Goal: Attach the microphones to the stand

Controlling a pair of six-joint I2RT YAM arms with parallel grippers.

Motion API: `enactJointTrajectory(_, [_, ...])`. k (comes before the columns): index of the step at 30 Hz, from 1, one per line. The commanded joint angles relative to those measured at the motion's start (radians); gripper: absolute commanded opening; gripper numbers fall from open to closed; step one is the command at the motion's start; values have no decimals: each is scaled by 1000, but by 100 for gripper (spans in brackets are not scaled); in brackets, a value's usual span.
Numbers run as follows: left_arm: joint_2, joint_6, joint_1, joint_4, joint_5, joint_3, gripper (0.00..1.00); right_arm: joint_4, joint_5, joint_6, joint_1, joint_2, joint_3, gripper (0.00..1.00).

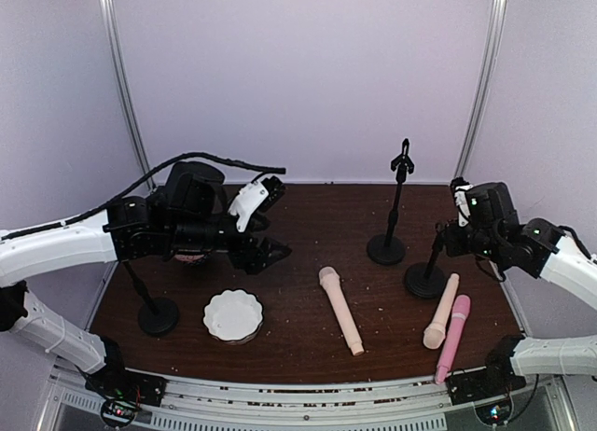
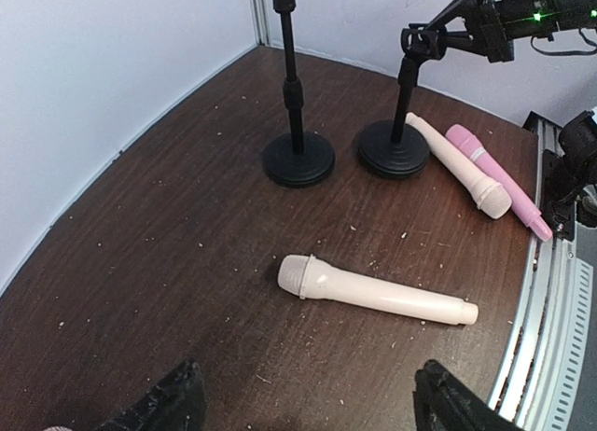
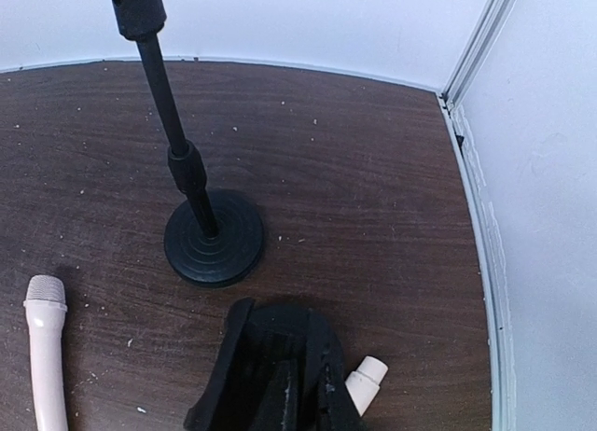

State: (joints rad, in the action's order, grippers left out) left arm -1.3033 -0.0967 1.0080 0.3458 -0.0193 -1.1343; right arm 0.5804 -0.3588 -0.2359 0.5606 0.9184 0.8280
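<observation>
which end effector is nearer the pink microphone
Right. The right end effector is up by the top of the stand just behind the pink microphone; the left end effector hangs across the table, beyond the lone cream microphone.

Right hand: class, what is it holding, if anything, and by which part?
The right hand is shut and seems to pinch the right-side stand by its top clip. It holds no microphone.
</observation>
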Motion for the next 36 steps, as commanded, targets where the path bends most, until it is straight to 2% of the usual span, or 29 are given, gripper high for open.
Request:
enactJointTrajectory(1, [-10,-8,3,-63,-9,15,79,-51,43,61,0,-61,91,0])
enactJointTrajectory(7, [-3,-9,3,-140,-54,52,75,-37,230,75,56,-64,173,0])
enactJointTrajectory(14, [-8,12,35,-274,-46,103,71,-75,312,56,167,-10,229,0])
enactJointTrajectory(18, [-19,39,92,-388,23,144,69,-138,367,49,236,53,247,0])
enactJointTrajectory(22, [-12,90,170,-629,180,238,68,-224,429,31,302,143,284,0])
enactJointTrajectory(24, [-21,76,182,-699,208,261,66,-232,438,44,337,201,331,0])
enactJointTrajectory(32, [-39,48,214,-701,280,294,62,-133,482,113,408,358,460,0])
enactJointTrajectory(36, [-5,-4,227,-695,309,371,62,-136,483,120,435,389,450,0])
